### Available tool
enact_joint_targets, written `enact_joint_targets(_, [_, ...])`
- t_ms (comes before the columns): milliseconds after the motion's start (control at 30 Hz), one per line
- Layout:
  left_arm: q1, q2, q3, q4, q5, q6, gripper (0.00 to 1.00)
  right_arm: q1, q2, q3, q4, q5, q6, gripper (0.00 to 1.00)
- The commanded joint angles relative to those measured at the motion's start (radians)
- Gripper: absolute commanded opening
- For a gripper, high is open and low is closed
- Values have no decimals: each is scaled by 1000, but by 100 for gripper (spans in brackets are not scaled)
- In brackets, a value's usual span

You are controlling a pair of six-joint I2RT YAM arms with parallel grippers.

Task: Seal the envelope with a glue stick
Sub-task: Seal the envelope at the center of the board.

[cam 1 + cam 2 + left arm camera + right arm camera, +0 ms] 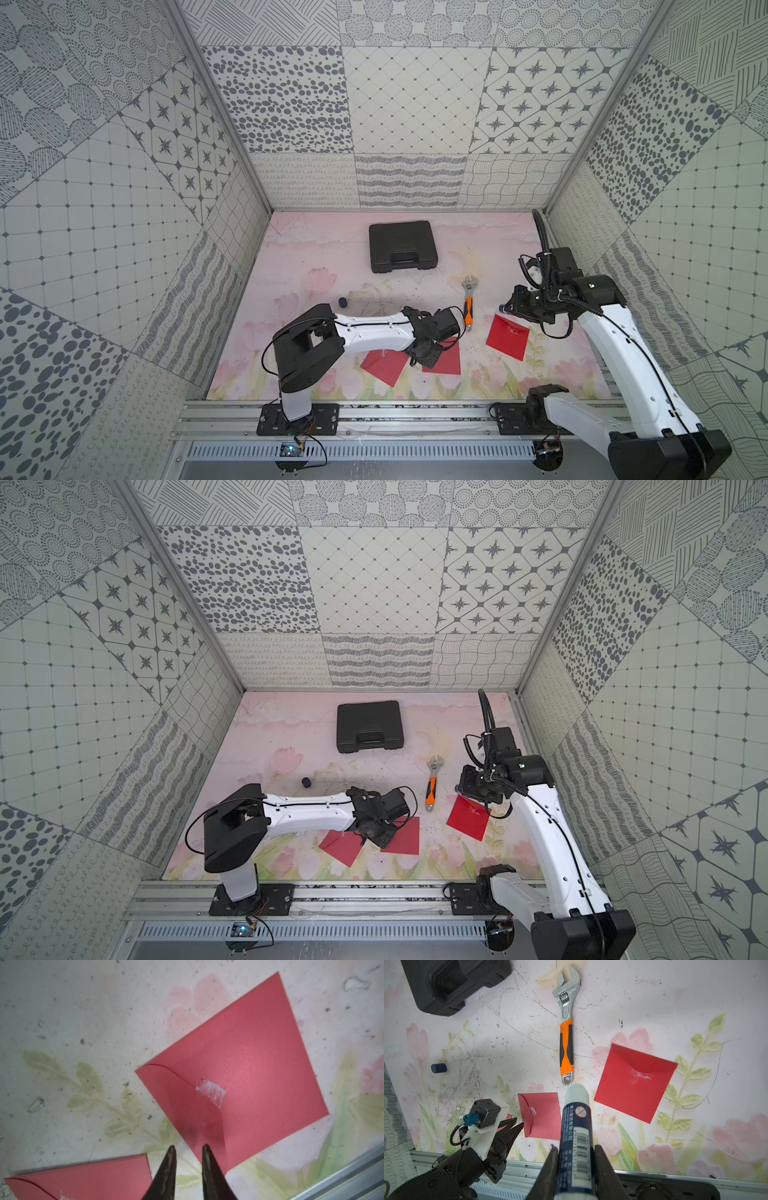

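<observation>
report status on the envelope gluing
left gripper open above a glue-smeared envelope. right gripper shut on the glue stick, cap off. wrench nearby, blocking nothing.

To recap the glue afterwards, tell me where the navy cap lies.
In both top views the navy cap lies on the mat, on the robot's left, just beyond the left arm, left of the wrench.

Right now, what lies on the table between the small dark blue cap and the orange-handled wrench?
Nothing. The stretch of table between the cap and the wrench is bare, only scratched, as the right wrist view shows.
</observation>
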State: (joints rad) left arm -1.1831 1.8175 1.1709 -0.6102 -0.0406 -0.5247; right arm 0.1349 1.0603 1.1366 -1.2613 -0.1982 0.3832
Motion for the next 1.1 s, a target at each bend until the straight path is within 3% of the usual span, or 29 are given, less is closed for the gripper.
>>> enact_joint_targets(0, [3, -4, 7, -43, 80, 4, 24, -3, 13, 29, 0, -11, -20, 0])
enact_joint_targets(133, [2, 16, 23, -2, 91, 2, 18, -3, 14, 31, -2, -13, -21, 0])
enact_joint_targets(600, [1, 100, 71, -12, 2, 14, 15, -3, 18, 31, -9, -21, -29, 0])
enact_joint_targets(1067, [-107, 241, 74, -201, -118, -32, 13, -3, 18, 21, -13, -26, -32, 0])
